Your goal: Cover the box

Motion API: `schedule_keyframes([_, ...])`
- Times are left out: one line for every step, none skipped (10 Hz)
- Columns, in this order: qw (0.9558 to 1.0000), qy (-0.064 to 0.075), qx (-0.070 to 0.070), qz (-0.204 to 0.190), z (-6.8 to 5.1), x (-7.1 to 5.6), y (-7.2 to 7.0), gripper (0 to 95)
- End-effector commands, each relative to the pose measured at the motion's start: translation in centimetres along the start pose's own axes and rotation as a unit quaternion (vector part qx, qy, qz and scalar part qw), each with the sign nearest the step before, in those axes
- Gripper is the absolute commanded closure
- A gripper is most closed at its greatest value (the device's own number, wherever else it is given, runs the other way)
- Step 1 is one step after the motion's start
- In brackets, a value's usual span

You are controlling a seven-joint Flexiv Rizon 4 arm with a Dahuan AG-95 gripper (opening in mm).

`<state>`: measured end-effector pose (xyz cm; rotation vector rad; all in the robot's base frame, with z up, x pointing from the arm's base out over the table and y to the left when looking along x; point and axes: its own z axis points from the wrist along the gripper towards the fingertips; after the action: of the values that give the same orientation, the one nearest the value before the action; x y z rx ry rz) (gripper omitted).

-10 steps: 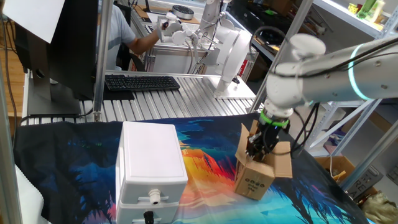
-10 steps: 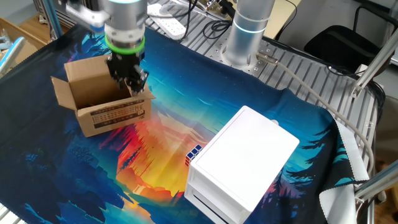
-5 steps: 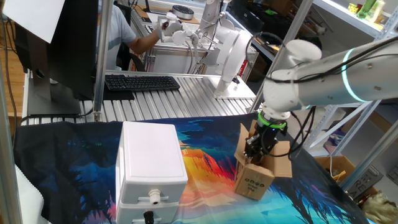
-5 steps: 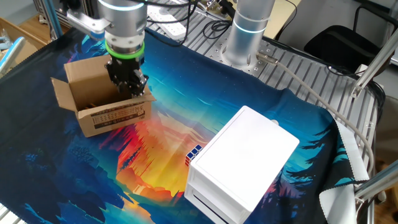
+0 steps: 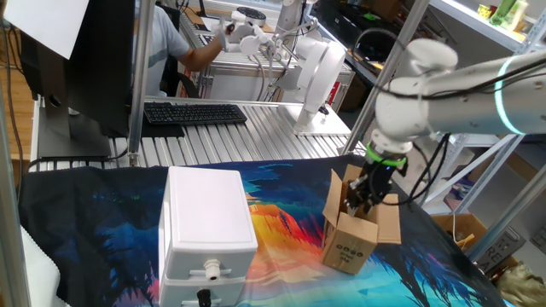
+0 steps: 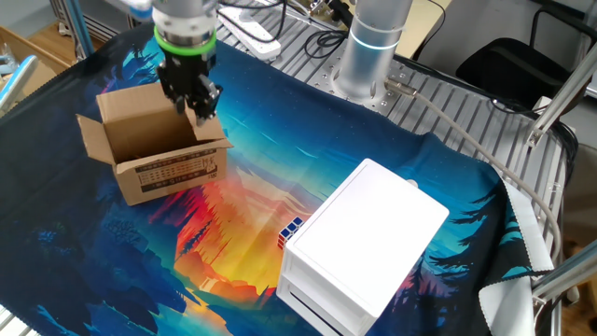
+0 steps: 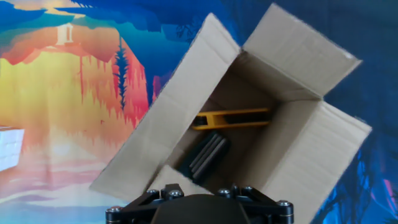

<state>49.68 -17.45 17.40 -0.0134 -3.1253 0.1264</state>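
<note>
Brown cardboard made up the box, which stood with its top flaps open on the colourful cloth covering the table, well apart from the large white case. The arm reached in from the side with its wrist bent, so that the gripper pointed straight down. It hung above the edge of the box beside one raised flap, and it did not seem to touch the cardboard. The two fingers were partly apart. Nothing could be seen between them, but the pictures did not show clearly if they were loose or closed on something thin, so this could not be told.

In the hand view only the dark base of the gripper showed at the bottom edge, and the fingertips were cut off. Inside the box lay a yellow bar and a dark ribbed object; what they were was hard to make out. In one fixed view the gripper hid part of the box opening.
</note>
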Motion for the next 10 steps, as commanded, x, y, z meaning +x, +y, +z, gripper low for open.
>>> schedule_keyframes([1.0, 0.001, -0.002, -0.005, -0.9, -0.9, -0.2, 57.0])
schedule_keyframes([1.0, 0.001, -0.003, -0.005, -1.4, -1.3, -0.2, 57.0])
schedule_keyframes([1.0, -0.003, -0.006, 0.006, -1.8, -1.6, -0.2, 57.0])
schedule_keyframes([0.9998, -0.006, -0.008, 0.017, -1.8, -1.6, -0.3, 57.0])
schedule_keyframes([0.9997, -0.004, -0.009, 0.024, -2.1, -2.0, -0.2, 57.0])
schedule_keyframes([0.9996, -0.001, -0.009, 0.028, -2.7, -2.5, -0.1, 57.0])
schedule_keyframes([0.9994, 0.0, -0.008, 0.032, -3.1, -2.9, 0.0, 57.0])
schedule_keyframes([0.9993, 0.001, -0.009, 0.037, -3.5, -3.1, 0.3, 57.0])
schedule_keyframes([0.9989, 0.001, -0.009, 0.046, -3.5, -3.1, 0.3, 57.0])
schedule_keyframes([0.9985, 0.006, -0.012, 0.053, -3.5, -3.1, 0.3, 57.0])
